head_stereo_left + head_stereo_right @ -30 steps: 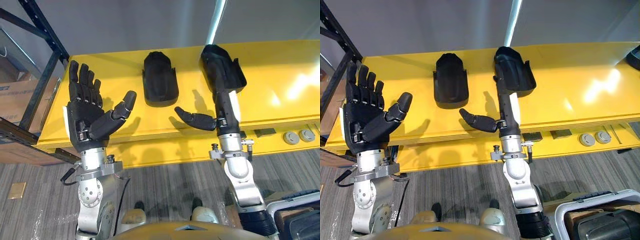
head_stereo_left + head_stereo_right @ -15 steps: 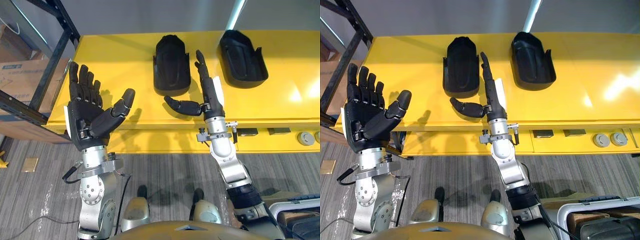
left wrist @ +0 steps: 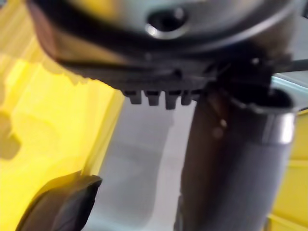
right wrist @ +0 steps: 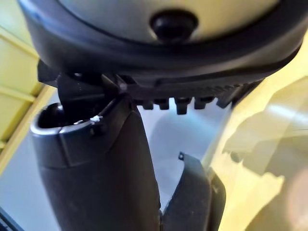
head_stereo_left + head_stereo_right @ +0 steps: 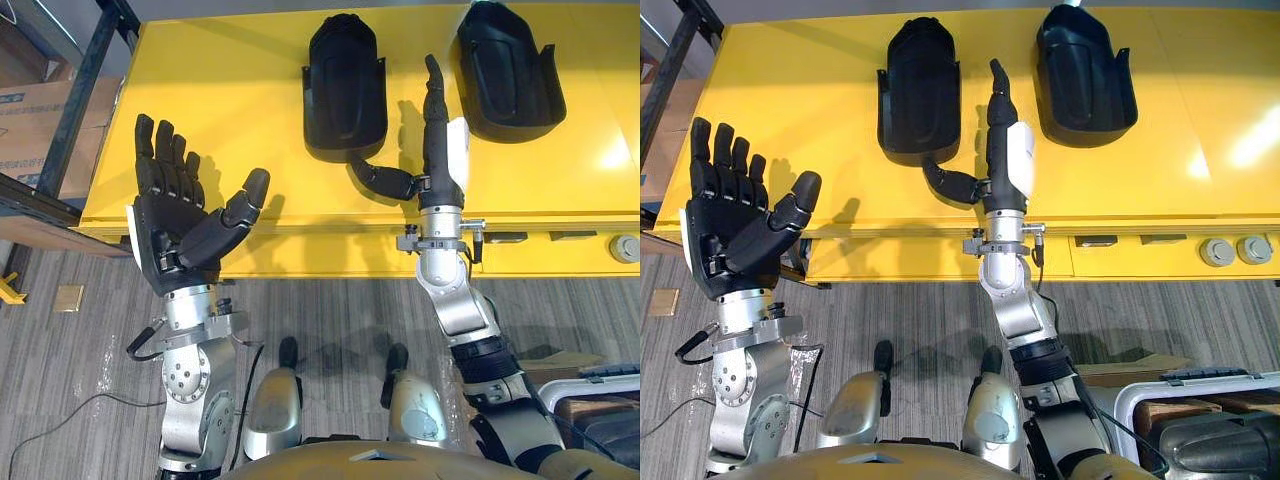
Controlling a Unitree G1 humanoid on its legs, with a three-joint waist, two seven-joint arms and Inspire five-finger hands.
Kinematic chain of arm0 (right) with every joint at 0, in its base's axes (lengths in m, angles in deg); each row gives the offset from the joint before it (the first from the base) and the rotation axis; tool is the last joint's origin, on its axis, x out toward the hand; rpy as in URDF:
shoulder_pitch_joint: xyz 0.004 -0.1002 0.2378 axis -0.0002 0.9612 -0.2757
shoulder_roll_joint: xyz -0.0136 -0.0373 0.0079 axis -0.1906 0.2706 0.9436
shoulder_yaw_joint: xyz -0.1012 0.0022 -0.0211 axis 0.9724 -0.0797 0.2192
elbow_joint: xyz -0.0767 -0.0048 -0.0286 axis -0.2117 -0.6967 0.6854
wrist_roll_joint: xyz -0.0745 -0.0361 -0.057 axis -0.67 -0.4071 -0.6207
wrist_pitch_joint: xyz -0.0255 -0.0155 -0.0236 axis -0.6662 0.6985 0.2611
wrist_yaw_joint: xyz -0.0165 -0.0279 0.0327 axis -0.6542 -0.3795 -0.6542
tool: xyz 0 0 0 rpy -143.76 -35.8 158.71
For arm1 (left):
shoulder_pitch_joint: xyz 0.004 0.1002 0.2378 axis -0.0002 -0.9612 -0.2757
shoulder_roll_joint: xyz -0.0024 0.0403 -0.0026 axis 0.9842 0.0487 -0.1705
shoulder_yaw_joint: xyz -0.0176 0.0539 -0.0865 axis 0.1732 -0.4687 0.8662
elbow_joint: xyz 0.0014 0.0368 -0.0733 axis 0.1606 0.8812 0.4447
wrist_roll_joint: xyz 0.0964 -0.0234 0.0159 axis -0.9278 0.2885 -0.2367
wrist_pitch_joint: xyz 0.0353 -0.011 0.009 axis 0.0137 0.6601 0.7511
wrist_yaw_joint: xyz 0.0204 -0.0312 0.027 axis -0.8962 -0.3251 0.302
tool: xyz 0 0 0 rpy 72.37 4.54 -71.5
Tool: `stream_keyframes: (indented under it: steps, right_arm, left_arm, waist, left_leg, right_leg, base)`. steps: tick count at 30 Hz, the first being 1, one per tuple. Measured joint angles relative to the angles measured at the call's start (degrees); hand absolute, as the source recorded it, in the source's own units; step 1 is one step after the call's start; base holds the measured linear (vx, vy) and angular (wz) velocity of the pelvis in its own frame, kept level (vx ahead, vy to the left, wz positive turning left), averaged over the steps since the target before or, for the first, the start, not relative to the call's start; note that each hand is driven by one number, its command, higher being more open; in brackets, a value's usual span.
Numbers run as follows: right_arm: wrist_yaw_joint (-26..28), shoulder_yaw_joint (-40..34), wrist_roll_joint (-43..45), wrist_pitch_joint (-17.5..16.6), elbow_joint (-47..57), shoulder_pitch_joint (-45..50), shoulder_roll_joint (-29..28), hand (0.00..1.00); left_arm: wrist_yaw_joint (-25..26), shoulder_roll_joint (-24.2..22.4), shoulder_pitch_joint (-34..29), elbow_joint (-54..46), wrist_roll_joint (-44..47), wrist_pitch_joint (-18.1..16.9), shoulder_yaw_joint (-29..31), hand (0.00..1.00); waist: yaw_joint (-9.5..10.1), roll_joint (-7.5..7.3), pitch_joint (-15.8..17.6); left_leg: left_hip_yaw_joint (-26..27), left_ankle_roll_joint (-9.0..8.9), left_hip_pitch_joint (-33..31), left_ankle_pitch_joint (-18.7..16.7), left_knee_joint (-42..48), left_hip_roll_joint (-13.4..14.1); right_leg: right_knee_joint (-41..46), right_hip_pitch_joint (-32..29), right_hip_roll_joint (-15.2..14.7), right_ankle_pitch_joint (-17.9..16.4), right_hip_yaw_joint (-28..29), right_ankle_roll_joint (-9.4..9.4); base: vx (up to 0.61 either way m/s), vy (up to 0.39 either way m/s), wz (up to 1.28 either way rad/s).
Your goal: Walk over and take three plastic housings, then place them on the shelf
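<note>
Black left housing [image 5: 345,85] and right housing [image 5: 508,70] lie apart on the yellow worktop [image 5: 220,100]. Right hand [image 5: 437,150] reaches between them edge-on, fingers straight, thumb pointing left, palm hidden. Left hand [image 5: 175,225] is raised near-left, fingers spread.

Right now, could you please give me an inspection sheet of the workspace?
Surface: yellow table, glare at its right.
Job's things: left housing and right housing, black, lying side by side and apart on the table; neither is held.
Clutter: two round discs on the table's front ledge, at the right.
Hands: left hand open, palm up, at the table's left front edge; right hand open, fingers straight, between the housings, thumb toward the left housing.
Cables: black, at the left wrist and across the floor at the lower left.
Surroundings: dark shelf at the left with a box; grey plank floor.
</note>
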Motion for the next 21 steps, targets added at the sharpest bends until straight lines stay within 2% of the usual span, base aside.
stream_keyframes:
  steps: [8, 12, 21]
  right_arm:
    - [-1.27, 0.07, -0.02, 0.31, -3.72, -3.21, 2.01, 1.00]
    - [-2.51, -0.03, -0.02, 0.31, -4.01, -5.55, 2.27, 1.00]
    - [-3.57, -0.04, -0.03, 1.24, -5.85, -6.82, 2.29, 1.00]
  left_arm:
    - [-0.07, 0.00, -0.06, 0.00, 0.06, -0.03, 0.01, 1.00]
    - [-0.54, 0.00, -0.07, 0.01, 0.23, -0.10, -0.03, 1.00]
    - [-0.64, 0.00, -0.27, 0.01, 0.26, -0.11, -0.03, 1.00]
  waist:
    - [0.05, 0.10, 0.44]
    - [-0.14, 0.25, 2.20]
    - [-0.03, 0.22, 2.41]
  left_leg:
    - [-0.76, -0.10, -0.43, 0.63, -0.37, -0.53]
    - [-1.01, -0.02, -0.31, 1.28, -0.85, -0.90]
    - [-1.82, 0.09, -0.71, 1.75, -1.16, -1.30]
  right_leg:
    - [2.86, -1.41, -0.91, -1.48, -0.47, -0.09]
    - [3.70, -1.67, -1.45, -1.66, -0.61, -0.09]
    - [3.83, -1.68, -1.92, -1.71, -1.39, -0.03]
  base:
    - [-0.01, -0.008, 0.05]
    - [-0.03, -0.002, 0.03]
    - [-0.01, -0.005, 0.06]
